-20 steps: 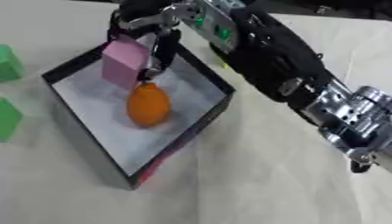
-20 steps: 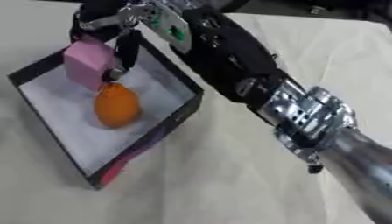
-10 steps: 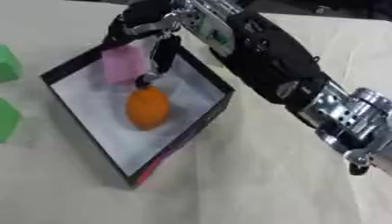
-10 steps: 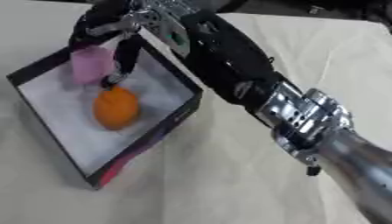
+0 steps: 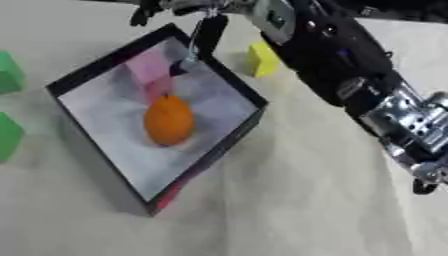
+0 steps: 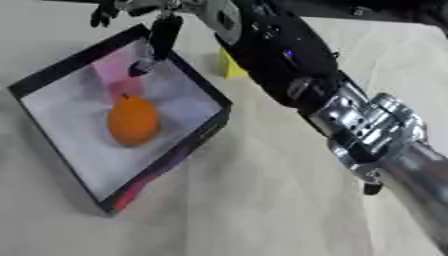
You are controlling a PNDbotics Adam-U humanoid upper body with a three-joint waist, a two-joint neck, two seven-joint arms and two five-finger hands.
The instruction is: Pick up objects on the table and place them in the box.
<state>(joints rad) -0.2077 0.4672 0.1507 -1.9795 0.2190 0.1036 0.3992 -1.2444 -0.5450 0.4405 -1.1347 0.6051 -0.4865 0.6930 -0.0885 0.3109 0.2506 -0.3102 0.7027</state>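
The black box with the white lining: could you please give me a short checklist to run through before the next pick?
1. Pink block lying inside the black box with the white lining: ok.
2. Orange fruit-shaped object in the box: ok.
3. Right hand open, holding nothing: ok.
4. Hand clear of the box: not ok, a finger hangs over it.
5. Yellow block boxed: not ok, on the table.
6. Green blocks boxed: not ok, outside at left.

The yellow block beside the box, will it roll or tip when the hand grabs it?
The yellow block shows flat faces and edges, so it probably won't roll. It looks squat, so tipping seems unlikely. It sits close to the box, which may crowd the right hand.
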